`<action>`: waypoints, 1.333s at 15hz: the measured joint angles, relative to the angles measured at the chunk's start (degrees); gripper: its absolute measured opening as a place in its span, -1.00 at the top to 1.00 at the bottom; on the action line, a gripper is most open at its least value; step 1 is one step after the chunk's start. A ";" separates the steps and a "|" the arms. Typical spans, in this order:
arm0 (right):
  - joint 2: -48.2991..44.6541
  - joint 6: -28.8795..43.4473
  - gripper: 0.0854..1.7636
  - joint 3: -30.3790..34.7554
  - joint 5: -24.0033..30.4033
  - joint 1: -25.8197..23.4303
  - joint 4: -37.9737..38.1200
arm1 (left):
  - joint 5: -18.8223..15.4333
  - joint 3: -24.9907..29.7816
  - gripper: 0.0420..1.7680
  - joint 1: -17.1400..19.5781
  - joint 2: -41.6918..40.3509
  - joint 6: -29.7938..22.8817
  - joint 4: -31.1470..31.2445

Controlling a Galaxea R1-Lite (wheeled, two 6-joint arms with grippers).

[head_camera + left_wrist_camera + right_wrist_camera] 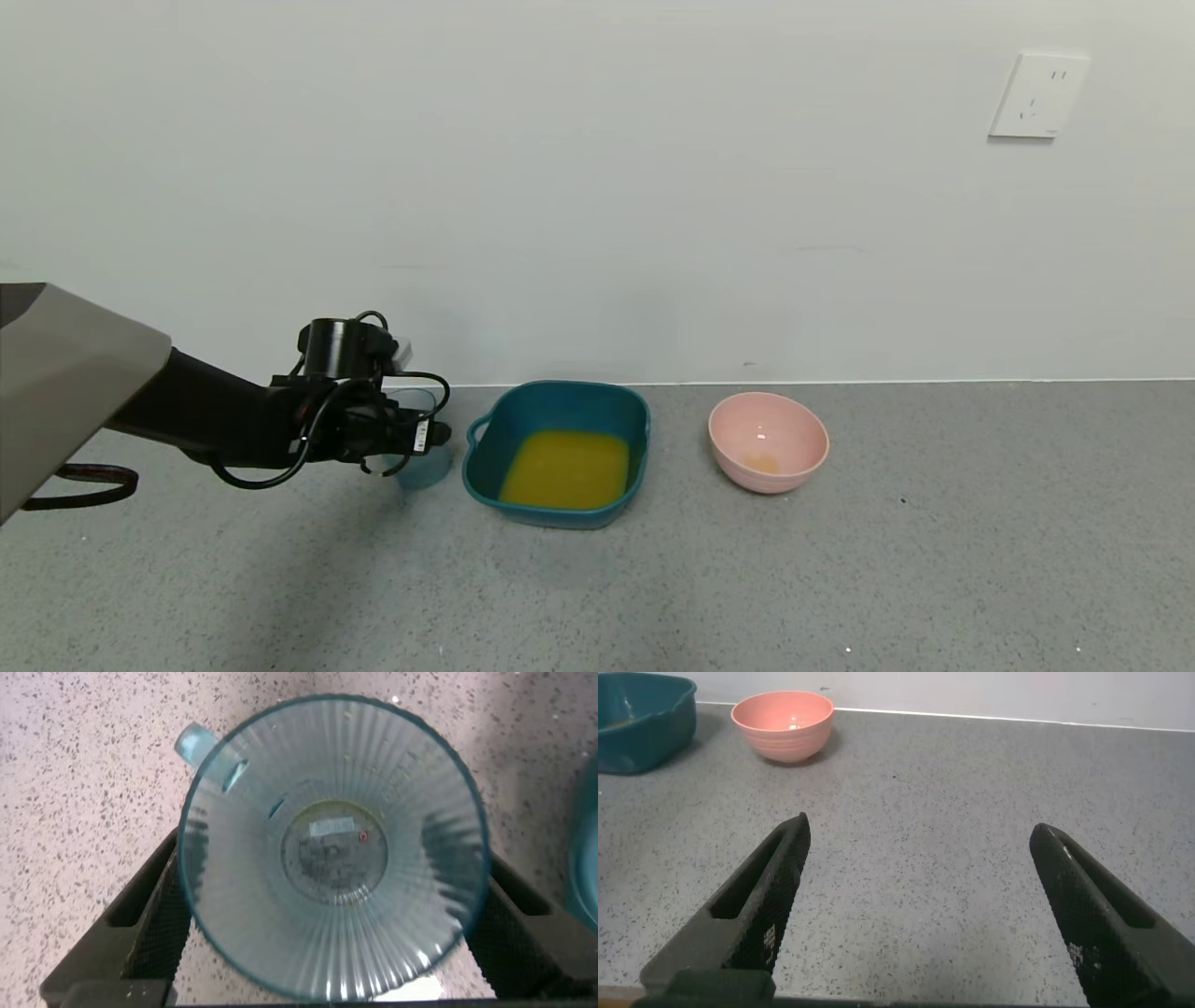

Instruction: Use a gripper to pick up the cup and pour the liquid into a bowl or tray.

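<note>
The cup (pixel 425 469) stands upright on the grey counter, just left of the dark teal tray (pixel 560 389). My left gripper (pixel 413 441) is open around the cup, one finger on each side. In the left wrist view the cup (pixel 332 849) fills the space between the black fingers (pixel 154 910) and looks empty, with only a faint yellow trace at its bottom. The orange-yellow liquid (pixel 568 469) lies in the tray. My right gripper (pixel 920 829) is open and empty above bare counter, out of the head view.
A round pink bowl (pixel 767 439) with a small yellow trace inside stands right of the tray; it also shows in the right wrist view (pixel 782 723), beside the tray (pixel 640 719). The wall runs close behind the vessels. The tray's edge (pixel 587 840) is near the cup.
</note>
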 joint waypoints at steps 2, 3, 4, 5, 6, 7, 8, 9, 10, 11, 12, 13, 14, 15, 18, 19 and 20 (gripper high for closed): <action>0.00 0.00 -0.94 0.00 0.00 0.00 0.00 | -0.02 1.27 -0.92 0.01 -1.74 0.09 0.11; 0.00 0.00 -0.94 0.00 -0.02 0.00 -0.02 | -0.20 1.93 -0.92 0.04 -2.76 0.11 0.06; 0.00 0.00 -0.94 0.00 0.00 0.00 -0.02 | -0.48 2.54 -0.92 0.06 -3.86 0.13 0.12; 0.00 0.00 -0.94 0.00 -0.02 0.00 -0.02 | -0.91 3.08 -0.92 0.06 -5.27 0.18 0.45; 0.00 -0.02 -0.94 0.00 0.00 0.00 -0.02 | -1.33 3.50 -0.93 0.06 -6.66 0.22 1.16; 0.00 -0.05 -0.94 0.00 0.00 0.00 0.00 | -1.66 3.85 -0.93 0.04 -8.14 0.20 2.33; 0.00 -0.02 -0.94 0.00 0.00 0.00 0.00 | -1.79 4.07 -0.93 0.00 -9.65 0.16 3.45; 0.00 0.00 -0.94 0.00 -0.02 0.00 0.00 | -1.79 4.29 -0.93 -0.07 -11.31 0.07 4.33; 0.00 0.00 -0.94 0.00 0.00 0.00 -0.02 | -1.82 4.60 -0.93 -0.07 -13.00 0.07 5.07; 0.00 -0.02 -0.94 0.00 -0.02 0.00 0.00 | -1.79 4.95 -0.93 -0.09 -14.86 0.13 5.77; 0.00 -0.05 -0.94 0.00 -0.02 -0.01 0.00 | -1.82 5.51 -0.93 -0.11 -17.07 0.18 6.86; 0.00 -0.02 -0.94 0.00 0.00 0.00 0.00 | -1.82 6.11 -0.94 -0.22 -19.27 0.20 8.11; 0.00 0.00 -0.94 0.00 0.00 0.00 0.00 | -1.83 6.97 -0.94 -0.30 -21.81 0.20 9.22; 0.00 -0.02 -0.94 0.00 0.00 0.00 0.00 | -1.83 8.20 -0.94 -0.38 -24.23 0.16 9.92; 0.00 -0.02 -0.94 0.00 0.00 0.00 -0.02 | -2.51 13.14 -0.94 -0.61 -31.88 -0.15 10.67; 0.00 0.00 -0.94 0.00 -0.02 0.00 -0.02 | -3.17 14.85 -0.94 -0.71 -34.35 -0.26 10.86; 0.00 -0.02 -0.94 0.00 0.00 0.00 0.00 | -4.19 16.68 -0.94 -0.74 -37.00 -0.34 11.12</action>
